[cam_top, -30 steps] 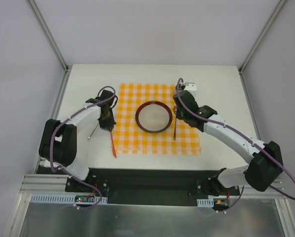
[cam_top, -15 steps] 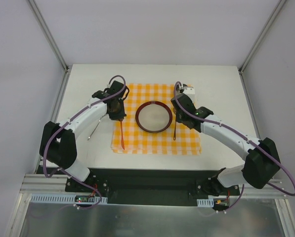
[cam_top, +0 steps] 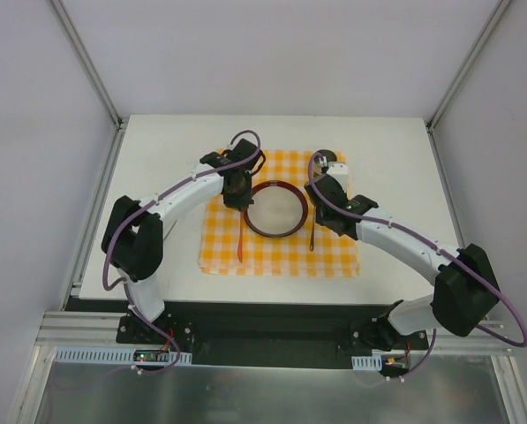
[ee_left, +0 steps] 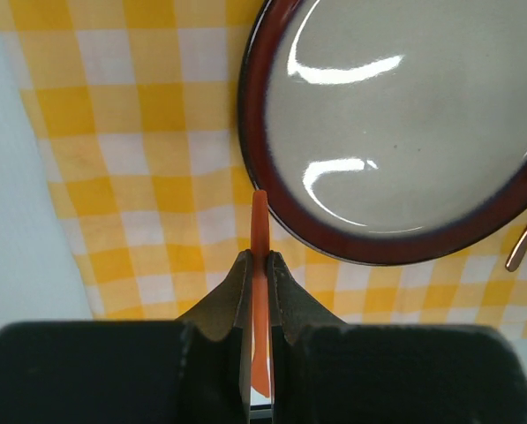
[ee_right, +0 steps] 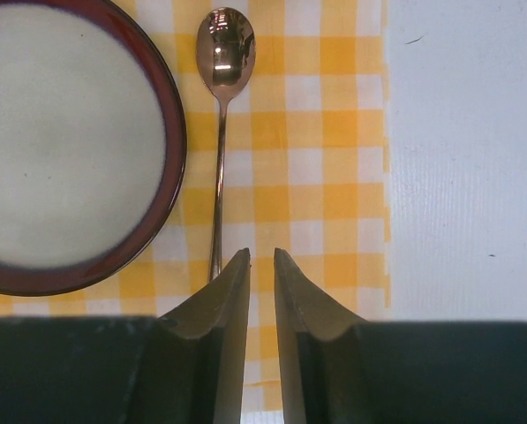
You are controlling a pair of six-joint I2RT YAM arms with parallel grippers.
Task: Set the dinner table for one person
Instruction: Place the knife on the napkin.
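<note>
On the dinner table [cam_top: 395, 159], midway between its side edges, over the checked mat [cam_top: 334, 256]: left gripper [ee_left: 259, 256] clamps an orange utensil [ee_left: 259, 216] just beside the plate [ee_left: 404, 124]; held askew, it may strike the rim; right gripper [ee_right: 262, 256] hangs barely parted, empty, by the spoon [ee_right: 225, 44].
</note>
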